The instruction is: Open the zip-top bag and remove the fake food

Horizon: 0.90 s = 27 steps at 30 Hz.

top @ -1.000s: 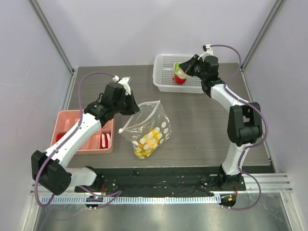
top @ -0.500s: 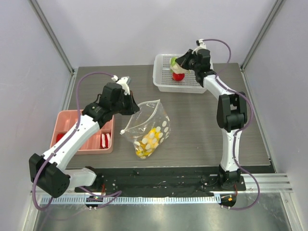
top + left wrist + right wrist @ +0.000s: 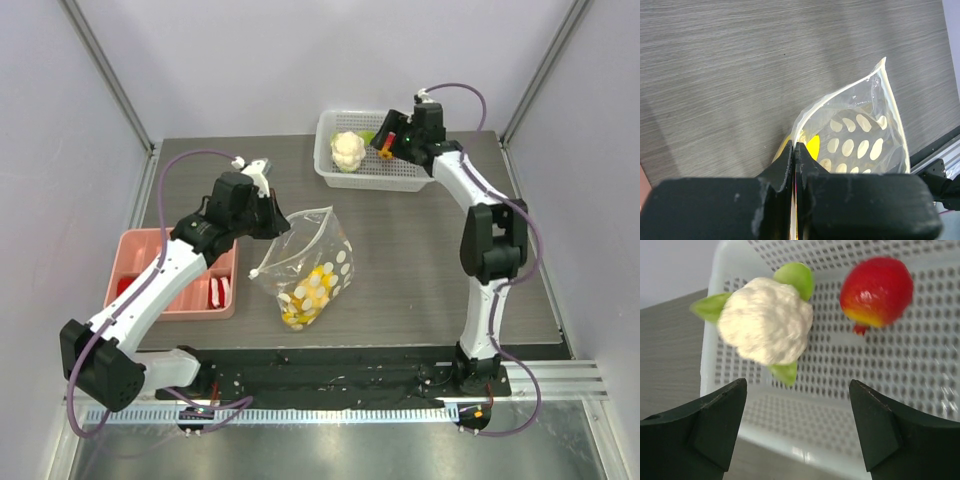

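The zip-top bag point(image 3: 318, 250) stands on the table, clear with pale dots, and yellow fake food point(image 3: 310, 292) lies at its bottom. My left gripper point(image 3: 272, 222) is shut on the bag's upper left edge. In the left wrist view the left gripper point(image 3: 796, 145) pinches the plastic rim, with the bag point(image 3: 860, 135) and a yellow piece point(image 3: 813, 146) beyond. My right gripper point(image 3: 390, 143) hovers over the white basket, open and holding nothing. Past the right gripper point(image 3: 797, 383), a white cauliflower point(image 3: 765, 320) and a red fruit point(image 3: 877, 290) lie in the basket. The cauliflower point(image 3: 347, 150) also shows from above.
The white perforated basket point(image 3: 400, 182) sits at the back of the table; its near wall point(image 3: 805, 440) is just below my right fingers. A pink tray point(image 3: 150, 240) with red pieces point(image 3: 218, 290) lies at the left, under my left arm.
My right gripper has opened and let the cauliflower go; it now lies in the basket's left part. The right wrist shifted slightly right. My left gripper and the bag have not moved.
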Each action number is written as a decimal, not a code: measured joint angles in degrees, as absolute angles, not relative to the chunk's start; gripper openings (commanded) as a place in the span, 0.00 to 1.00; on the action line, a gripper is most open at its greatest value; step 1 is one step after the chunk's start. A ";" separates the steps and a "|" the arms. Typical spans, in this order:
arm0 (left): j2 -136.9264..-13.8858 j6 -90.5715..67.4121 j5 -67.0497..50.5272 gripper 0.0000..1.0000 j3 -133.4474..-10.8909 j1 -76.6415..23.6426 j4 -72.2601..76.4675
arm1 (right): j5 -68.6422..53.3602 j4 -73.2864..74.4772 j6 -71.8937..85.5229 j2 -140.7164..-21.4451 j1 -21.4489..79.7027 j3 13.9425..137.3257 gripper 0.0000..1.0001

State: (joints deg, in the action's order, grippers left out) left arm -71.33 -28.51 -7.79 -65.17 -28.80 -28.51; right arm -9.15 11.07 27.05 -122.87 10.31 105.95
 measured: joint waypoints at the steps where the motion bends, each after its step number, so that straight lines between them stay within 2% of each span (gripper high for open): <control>1: -71.24 -28.51 -7.77 0.00 -65.08 -28.80 -28.42 | -8.51 12.43 26.87 -120.18 10.39 103.59 0.89; 8: -67.00 -28.51 -7.20 0.00 -62.78 -28.80 -26.30 | -7.60 13.28 25.61 -91.57 17.04 80.73 0.89; 11: -64.34 -28.51 -6.61 0.00 -61.87 -28.80 -25.23 | -9.39 12.19 24.95 -81.89 23.88 75.11 0.81; 13: -63.22 -28.49 -6.20 0.00 -61.76 -28.80 -24.62 | -11.81 12.05 24.71 -77.71 28.14 72.99 0.67; 15: -63.11 -28.49 -6.09 0.00 -61.76 -28.80 -23.83 | -14.11 11.84 24.69 -75.00 30.46 71.50 0.54; 17: -63.44 -28.53 -6.09 0.00 -61.71 -28.80 -23.33 | -16.58 10.68 25.89 -72.44 31.31 68.93 0.49; 22: -66.13 -29.93 -7.68 0.00 -61.69 -28.80 -22.00 | -23.11 6.37 29.39 -69.84 35.35 62.28 0.44; 27: -68.73 -31.29 -9.02 0.00 -61.52 -28.91 -21.67 | -24.56 5.06 28.88 -73.36 44.77 61.45 0.44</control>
